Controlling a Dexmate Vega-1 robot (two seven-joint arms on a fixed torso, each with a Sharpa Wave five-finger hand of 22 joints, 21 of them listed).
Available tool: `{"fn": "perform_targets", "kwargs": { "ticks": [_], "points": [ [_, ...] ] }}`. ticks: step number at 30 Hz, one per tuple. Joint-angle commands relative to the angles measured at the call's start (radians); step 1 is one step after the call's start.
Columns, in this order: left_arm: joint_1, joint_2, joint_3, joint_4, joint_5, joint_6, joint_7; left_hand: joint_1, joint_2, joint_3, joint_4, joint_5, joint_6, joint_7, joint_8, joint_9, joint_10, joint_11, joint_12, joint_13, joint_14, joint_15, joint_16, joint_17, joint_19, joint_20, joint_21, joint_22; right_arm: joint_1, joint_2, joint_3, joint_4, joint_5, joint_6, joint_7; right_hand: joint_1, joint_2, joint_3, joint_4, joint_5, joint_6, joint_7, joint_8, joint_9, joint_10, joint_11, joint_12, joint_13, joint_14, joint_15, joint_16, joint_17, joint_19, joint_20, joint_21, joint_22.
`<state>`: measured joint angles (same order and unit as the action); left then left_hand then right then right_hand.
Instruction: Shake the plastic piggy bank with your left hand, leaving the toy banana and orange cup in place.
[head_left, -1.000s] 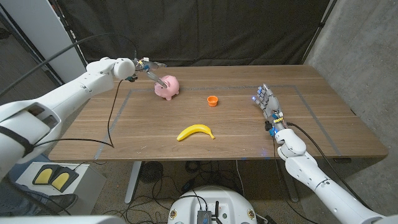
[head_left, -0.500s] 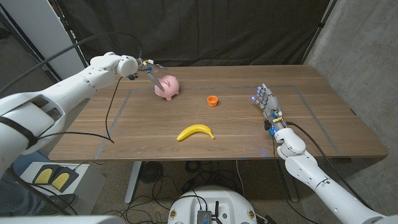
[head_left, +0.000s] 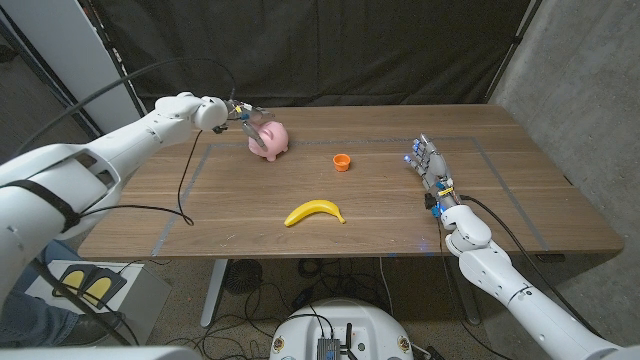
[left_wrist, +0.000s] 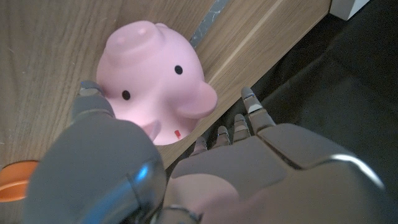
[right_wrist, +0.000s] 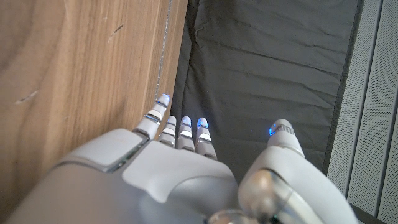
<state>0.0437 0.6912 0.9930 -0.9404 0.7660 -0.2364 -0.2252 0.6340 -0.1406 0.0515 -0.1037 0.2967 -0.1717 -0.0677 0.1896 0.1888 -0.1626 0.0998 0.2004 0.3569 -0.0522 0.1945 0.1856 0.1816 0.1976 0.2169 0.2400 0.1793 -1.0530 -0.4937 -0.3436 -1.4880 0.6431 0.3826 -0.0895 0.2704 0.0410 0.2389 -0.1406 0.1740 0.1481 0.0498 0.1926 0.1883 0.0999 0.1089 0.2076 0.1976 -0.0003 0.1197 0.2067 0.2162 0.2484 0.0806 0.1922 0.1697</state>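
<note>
Head view: the pink plastic piggy bank (head_left: 269, 139) was observed at the far left part of the wooden table (head_left: 240, 205), with the left hand (head_left: 243, 117) open about it from the left and rear. The bank was standing on the tabletop. In the left wrist view, the snout, two dark eyes and one ear of the bank (left_wrist: 152, 79) were seen facing the camera, the thumb (left_wrist: 90, 104) being held open at one side of the body and the other fingers (left_wrist: 247, 115) extended behind it. The small orange cup (head_left: 342, 161) was noted upright, well apart to the right of the bank; the toy banana (head_left: 314, 212) was recorded lying nearer the front edge, apart from both. The right hand (head_left: 430, 168) was found over the table's right side, holding nothing, its fingers extended and close together, as confirmed in the right wrist view (right_wrist: 186, 162).
</note>
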Motion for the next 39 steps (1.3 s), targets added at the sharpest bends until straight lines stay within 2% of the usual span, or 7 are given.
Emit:
{"fn": "perform_targets", "kwargs": {
  "ticks": [1, 13, 21, 28, 33, 37, 39],
  "points": [
    [-0.015, -0.064, 0.024, 0.135, -0.073, -0.061, 0.123, 0.02, 0.001, -0.003, -0.008, 0.007, -0.087, -0.001, 0.006, 0.001, -0.011, 0.003, 0.005, -0.001, -0.005, 0.005, 0.001, 0.002, 0.014, 0.002, -0.001, 0.002, -0.018, -0.009, 0.006, -0.017, -0.001, -0.008, -0.014, 0.006, -0.001, -0.006, 0.0, 0.004, 0.004, -0.004, 0.001, 0.002, 0.004, -0.003, 0.001, 0.002, 0.0, 0.005, 0.004, 0.002, -0.002, 0.006, 0.0, 0.004],
    [-0.042, -0.128, 0.082, 0.301, -0.144, -0.095, 0.127, 0.032, 0.008, -0.006, -0.01, 0.014, -0.084, 0.006, 0.008, 0.001, -0.016, 0.01, 0.006, -0.006, -0.004, 0.005, 0.003, 0.001, 0.028, 0.002, -0.003, 0.002, -0.02, -0.016, 0.007, -0.02, 0.007, -0.023, -0.011, 0.006, -0.002, -0.007, 0.0, 0.003, 0.004, -0.004, 0.002, 0.002, 0.002, -0.002, 0.0, 0.002, 0.0, 0.007, 0.004, 0.002, -0.003, 0.008, 0.0, 0.004],
    [-0.076, -0.276, 0.158, 0.575, -0.274, -0.075, 0.173, 0.056, 0.023, -0.006, -0.014, 0.023, -0.045, 0.001, 0.022, 0.002, -0.01, 0.004, 0.014, -0.013, -0.018, 0.0, 0.001, 0.002, 0.052, 0.002, -0.006, 0.002, -0.013, -0.015, 0.003, -0.006, 0.018, -0.033, 0.002, 0.006, -0.002, -0.007, 0.001, 0.003, 0.004, -0.006, 0.002, 0.002, 0.005, -0.001, 0.001, 0.003, -0.001, 0.006, 0.004, 0.003, -0.004, 0.01, 0.0, 0.004],
    [-0.057, -0.275, 0.248, 0.497, -0.524, 0.092, 0.135, 0.268, 0.113, 0.043, -0.049, -0.009, 0.345, 0.041, 0.117, 0.009, 0.333, -0.124, 0.137, -0.041, 0.287, -0.111, 0.058, -0.001, 0.289, 0.001, 0.006, 0.002, -0.01, -0.014, 0.001, 0.008, 0.022, -0.029, 0.016, 0.006, -0.002, -0.008, 0.001, 0.003, 0.004, -0.007, 0.002, 0.002, 0.006, -0.003, 0.001, 0.003, 0.001, 0.007, 0.005, 0.003, -0.005, 0.013, 0.0, 0.004],
    [-0.054, -0.31, 0.269, 0.497, -0.653, 0.208, 0.141, 0.519, 0.21, 0.154, -0.074, -0.098, 0.646, 0.107, 0.206, 0.038, 0.58, -0.147, 0.222, -0.013, 0.497, -0.163, 0.083, 0.0, 0.468, -0.002, 0.023, 0.003, -0.008, -0.007, 0.002, 0.027, 0.038, -0.025, 0.03, 0.005, -0.002, -0.008, 0.001, 0.003, 0.004, -0.011, 0.002, 0.002, 0.008, -0.003, 0.002, 0.003, 0.002, 0.008, 0.006, 0.003, -0.004, 0.017, 0.001, 0.004],
    [-0.047, -0.325, 0.263, 0.497, -0.726, 0.26, 0.149, 0.685, 0.242, 0.233, -0.073, -0.076, 0.876, 0.144, 0.319, 0.086, 0.785, -0.164, 0.29, 0.051, 0.692, -0.205, 0.118, 0.006, 0.631, -0.065, 0.062, 0.003, -0.005, -0.004, 0.0, 0.037, 0.044, -0.025, 0.04, 0.005, -0.002, -0.008, 0.001, 0.003, 0.005, -0.014, 0.002, 0.002, 0.009, -0.002, 0.002, 0.003, 0.002, 0.008, 0.006, 0.003, -0.004, 0.019, 0.001, 0.004],
    [-0.044, -0.329, 0.259, 0.497, -0.744, 0.271, 0.155, 0.716, 0.258, 0.262, -0.071, -0.064, 0.952, 0.16, 0.366, 0.112, 0.858, -0.129, 0.317, 0.08, 0.767, -0.219, 0.125, 0.005, 0.665, -0.092, 0.074, 0.004, 0.0, -0.004, -0.001, 0.042, 0.045, -0.026, 0.045, 0.005, -0.002, -0.009, 0.001, 0.003, 0.005, -0.014, 0.002, 0.002, 0.009, -0.001, 0.002, 0.003, 0.003, 0.006, 0.007, 0.004, -0.005, 0.02, 0.001, 0.004]
  ]
}}
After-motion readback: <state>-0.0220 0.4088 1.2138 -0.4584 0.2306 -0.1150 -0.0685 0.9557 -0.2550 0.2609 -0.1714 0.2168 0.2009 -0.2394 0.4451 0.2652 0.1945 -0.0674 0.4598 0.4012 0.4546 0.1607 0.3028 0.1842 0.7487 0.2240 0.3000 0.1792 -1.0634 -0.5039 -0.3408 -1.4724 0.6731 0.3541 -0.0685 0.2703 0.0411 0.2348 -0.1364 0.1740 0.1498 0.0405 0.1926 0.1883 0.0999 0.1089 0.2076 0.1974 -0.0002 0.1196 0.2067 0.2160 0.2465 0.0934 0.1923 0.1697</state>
